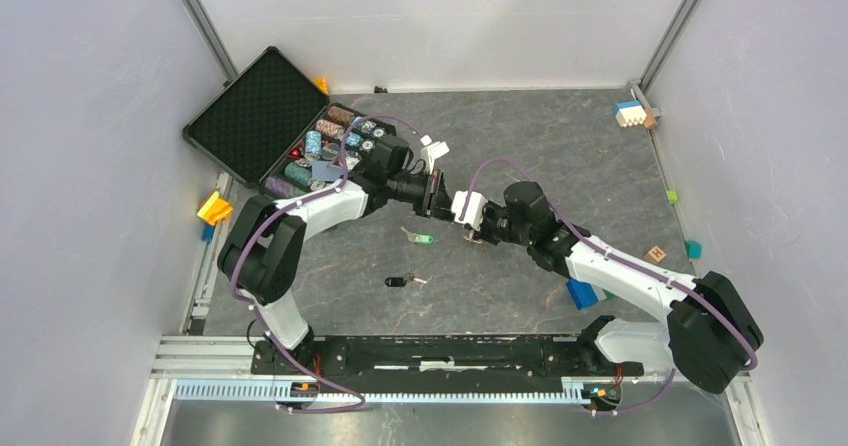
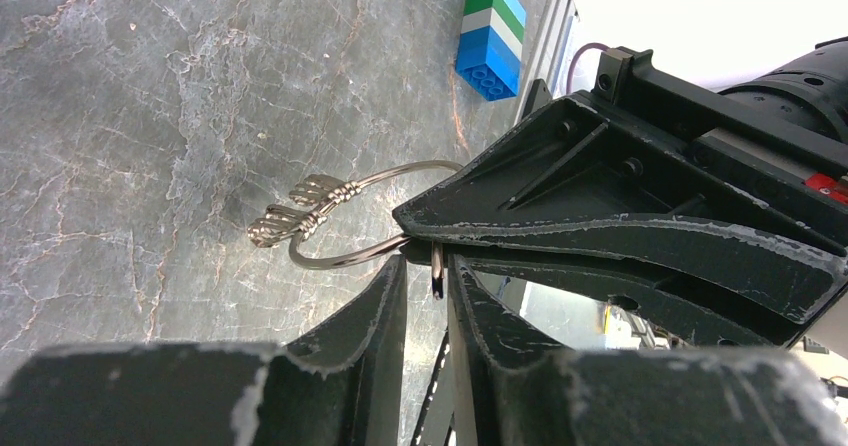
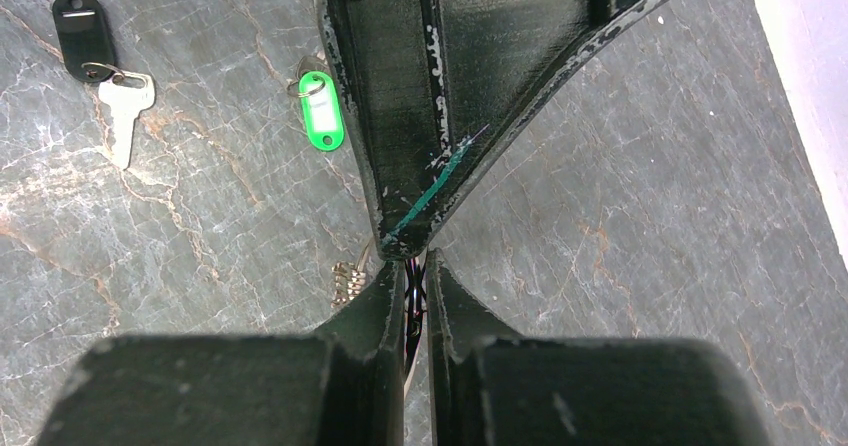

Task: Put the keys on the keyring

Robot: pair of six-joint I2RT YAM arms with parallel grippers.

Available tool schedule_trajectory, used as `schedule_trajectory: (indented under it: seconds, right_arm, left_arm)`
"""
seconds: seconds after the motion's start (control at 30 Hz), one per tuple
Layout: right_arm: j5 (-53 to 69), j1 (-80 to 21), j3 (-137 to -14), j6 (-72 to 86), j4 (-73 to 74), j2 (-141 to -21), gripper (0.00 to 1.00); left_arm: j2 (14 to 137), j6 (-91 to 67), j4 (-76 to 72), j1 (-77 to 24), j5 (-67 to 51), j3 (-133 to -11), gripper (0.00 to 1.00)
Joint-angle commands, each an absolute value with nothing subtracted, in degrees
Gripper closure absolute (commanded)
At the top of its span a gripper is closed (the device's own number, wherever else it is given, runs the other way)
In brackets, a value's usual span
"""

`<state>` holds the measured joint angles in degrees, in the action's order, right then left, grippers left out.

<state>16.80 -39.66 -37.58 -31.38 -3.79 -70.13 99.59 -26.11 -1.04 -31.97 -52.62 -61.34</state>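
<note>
The keyring [image 2: 352, 257], a thin silver wire ring with small feather-shaped metal ends, hangs above the table between my two grippers. My right gripper [image 3: 417, 266] is shut on its wire; the wire-wound ends [image 3: 347, 284] show beside its left finger. My left gripper [image 2: 428, 266] meets it tip to tip, jaws narrowly apart with a bit of the ring wire between them and a gap on each side. The green-headed key [image 3: 321, 116] [image 1: 422, 237] and the black-headed key [image 3: 83, 28] [image 1: 397, 281] lie loose on the table, near the left side of the grippers.
An open black case [image 1: 262, 116] with poker chips [image 1: 330, 141] stands at the back left. A blue block [image 1: 581, 293] lies by the right arm, white-blue blocks [image 1: 630, 114] at the back right, a yellow piece [image 1: 213, 207] at the left wall.
</note>
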Motion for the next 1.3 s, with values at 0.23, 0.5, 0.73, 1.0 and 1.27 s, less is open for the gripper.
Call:
schedule_trajectory:
  seconds: [0.23, 0.5, 0.73, 1.0, 1.27]
  right_arm:
    - [18.8, -39.9, -38.06, -32.25, -5.36, -70.05, 1.0]
    - [19.19, -39.9, -38.22, -32.4, -5.03, -70.28, 1.0]
    - [19.14, -39.9, -38.22, -32.43, -5.19, -70.14, 1.0]
    - [18.99, -39.81, -38.32, -32.24, -5.23, -70.32, 1.0]
    - [18.58, -39.81, -38.41, -32.13, -5.27, -70.67, 1.0]
  left_arm:
    - [98.2, -27.21, -3.08, -32.0, -52.65, -62.49, 0.77]
    - [96.09, -26.26, -3.16, -31.56, -51.73, -61.82, 0.71]
    - [96.41, -26.72, -3.16, -31.46, -52.27, -61.39, 0.8]
    - [96.58, -26.98, -3.03, -31.58, -52.74, -60.92, 0.83]
    - [96.38, -27.22, -2.5, -31.55, -52.74, -61.0, 0.84]
